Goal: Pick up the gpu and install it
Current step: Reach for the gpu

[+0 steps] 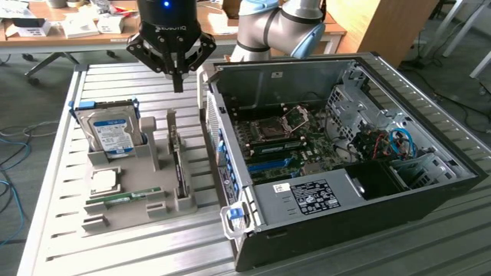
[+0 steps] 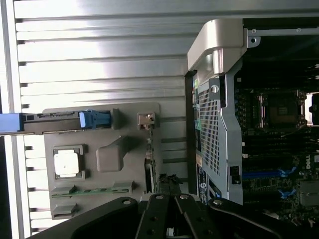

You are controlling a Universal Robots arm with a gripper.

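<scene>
Black gripper point(image 1: 178, 86), fingers pressed together, empty, hovering above upright gpu point(image 1: 175, 152) in grey holder point(image 1: 147, 172).

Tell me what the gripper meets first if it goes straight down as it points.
Probably the top edge of the gpu, standing on edge in the gray holder beneath the gripper. Depth is unclear, so it may land beside it.

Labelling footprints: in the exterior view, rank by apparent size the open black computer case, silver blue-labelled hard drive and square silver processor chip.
1. open black computer case
2. silver blue-labelled hard drive
3. square silver processor chip
</scene>
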